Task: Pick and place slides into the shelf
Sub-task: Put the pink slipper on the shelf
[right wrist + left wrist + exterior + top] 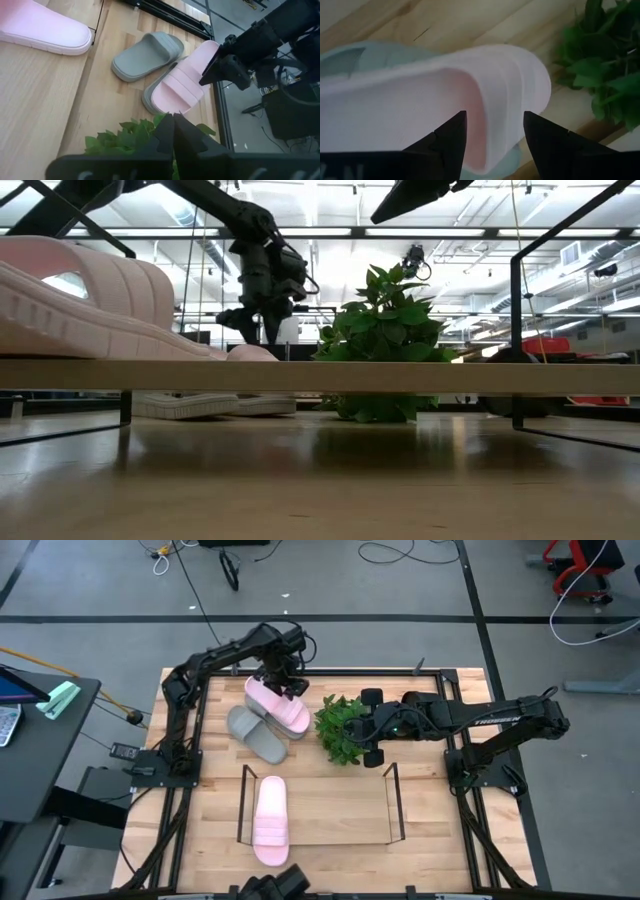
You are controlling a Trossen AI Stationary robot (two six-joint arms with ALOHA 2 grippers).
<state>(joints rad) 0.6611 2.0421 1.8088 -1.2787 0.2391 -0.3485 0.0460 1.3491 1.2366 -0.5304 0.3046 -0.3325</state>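
Note:
One pale pink slide (278,707) lies tilted across a grey slide (148,100) near the table's far left. A second grey slide (255,735) rests flat beside them. The other pink slide (270,822) sits on the shelf (392,802) at its left end. My left gripper (495,117) is open and points down over the far end of the upper pink slide (470,95), with one finger in front of the strap's hollow and the other outside it. My right gripper (173,130) is shut and hangs at the right side of the green plant (340,728). My left gripper stands with its open fingers (452,135) astride the rim of the pink slide's strap (485,100), coming from above. Whether the fingers touch the strap, I cannot tell.
The plant (385,330) stands mid-table between the slides and the right arm, just beyond the shelf's far rail. Bare wood fills the shelf to the right of the pink slide (80,300). A black frame (200,740) edges the table.

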